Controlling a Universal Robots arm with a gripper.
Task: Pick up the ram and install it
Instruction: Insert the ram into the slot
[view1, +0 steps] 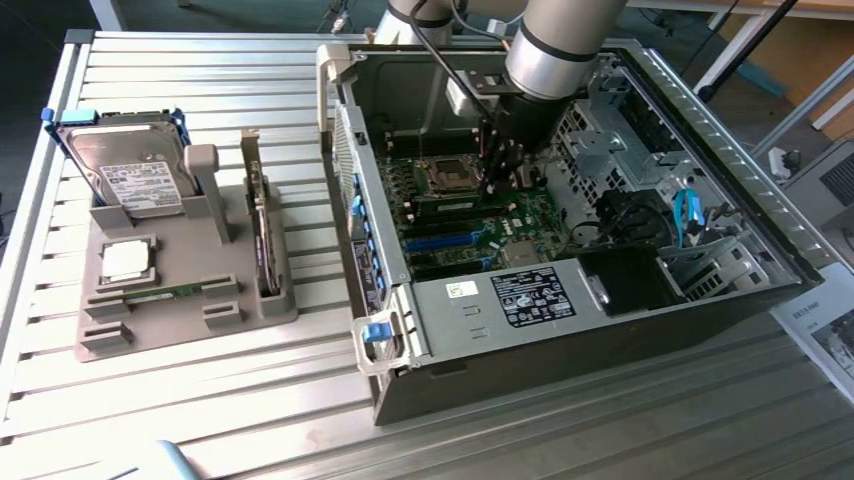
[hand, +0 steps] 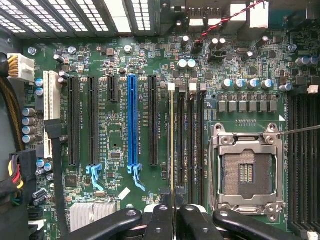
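Mid-frame inside the case (view1: 447, 330), the gripper (view1: 497, 180) clamps the ram (hand: 172, 140) edge-on over the memory slots (hand: 192, 145); seating demands square alignment.

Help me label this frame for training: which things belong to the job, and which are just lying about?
Job: long thin ram stick, black pincer shut on it, black motherboard memory slots.
Lying about: silver hard drive with white label, square silver processor chip.

motherboard (hand: 119, 131): beneath gripper (hand: 174, 212) | open processor socket (hand: 246, 172): just beside gripper | blue slot (hand: 132, 120): near | hard drive (view1: 127, 175), grey holder (view1: 174, 312): well apart
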